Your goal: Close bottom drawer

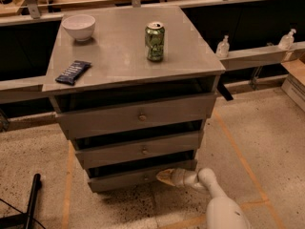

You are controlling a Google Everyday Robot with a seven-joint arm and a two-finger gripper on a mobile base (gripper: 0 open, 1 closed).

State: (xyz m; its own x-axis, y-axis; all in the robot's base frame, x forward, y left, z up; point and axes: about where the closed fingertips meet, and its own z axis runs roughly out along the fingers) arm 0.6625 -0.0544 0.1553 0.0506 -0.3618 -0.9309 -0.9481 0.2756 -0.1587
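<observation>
The grey cabinet has three drawers. The bottom drawer [128,178] is the lowest, with the slimmest front panel and a small round knob; its front stands slightly out, with a dark gap above it. My gripper [163,176] is low near the floor on a white arm that comes in from the bottom right. Its tan tip is against the right part of the bottom drawer's front, just right of the knob. The middle drawer [138,150] and top drawer [136,116] sit above it.
On the cabinet top [124,56] stand a green can [155,41], a white bowl [78,26] and a dark snack packet [73,72]. A black pole [32,202] lies on the floor at the lower left. Orange tape lines [238,156] cross the speckled floor.
</observation>
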